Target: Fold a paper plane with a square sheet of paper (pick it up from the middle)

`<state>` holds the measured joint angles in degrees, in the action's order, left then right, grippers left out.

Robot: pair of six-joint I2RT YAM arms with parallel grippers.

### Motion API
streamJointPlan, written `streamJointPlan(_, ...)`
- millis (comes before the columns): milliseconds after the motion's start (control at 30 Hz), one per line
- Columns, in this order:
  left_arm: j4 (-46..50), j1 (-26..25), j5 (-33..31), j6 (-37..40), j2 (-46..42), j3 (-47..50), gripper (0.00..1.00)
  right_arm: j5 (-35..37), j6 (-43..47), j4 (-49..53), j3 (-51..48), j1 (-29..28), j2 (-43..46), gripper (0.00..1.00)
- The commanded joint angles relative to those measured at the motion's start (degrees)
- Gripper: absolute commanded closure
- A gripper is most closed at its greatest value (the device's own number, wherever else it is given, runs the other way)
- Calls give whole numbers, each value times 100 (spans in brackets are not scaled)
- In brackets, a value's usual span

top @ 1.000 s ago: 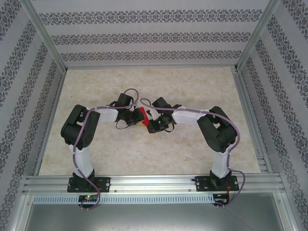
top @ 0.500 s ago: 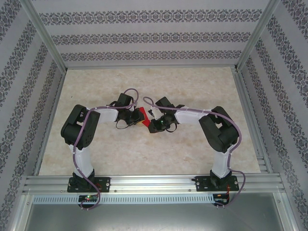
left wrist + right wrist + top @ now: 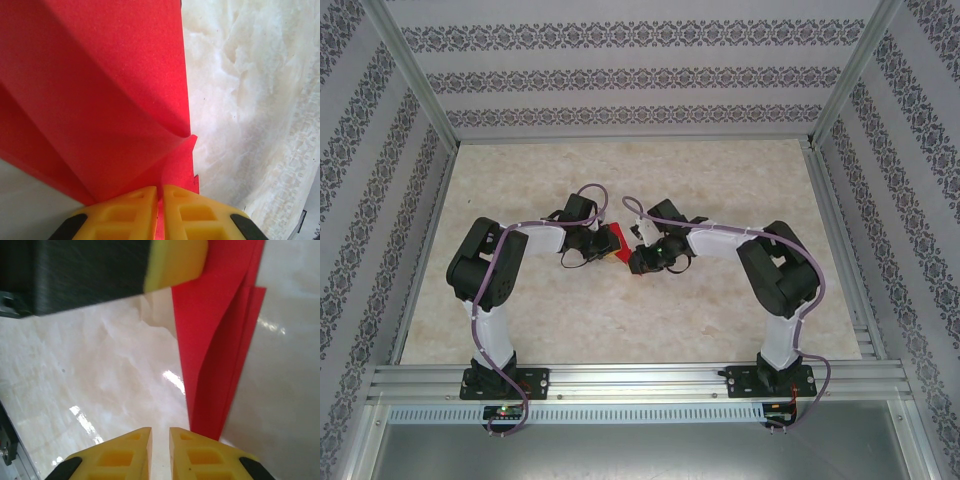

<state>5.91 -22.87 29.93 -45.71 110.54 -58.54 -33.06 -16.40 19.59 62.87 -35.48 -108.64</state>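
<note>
Paper: red sheet (image 3: 100, 100), folded, held down on the worktop's (image 3: 620, 310) middle.
Left claw (image 3: 161, 192): clenched on the paper's edge.
Right claw (image 3: 160, 435): nearly closed, empty; paper's tip just right of it, long axis pointing away.

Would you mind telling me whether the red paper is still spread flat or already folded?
Folded. The red paper shows creases and overlapping layers, pinched in the shut left end effector; layered edges appear in the right wrist view.
</note>
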Motion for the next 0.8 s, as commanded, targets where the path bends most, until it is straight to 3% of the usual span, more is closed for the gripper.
streamJointPlan(0,296,63,-892,149,618,196,85,139,129,134,112,11,-160,83)
streamJointPlan(767,341,59,-920,142,627,188,85,359,337,514,85,27,-386,83)
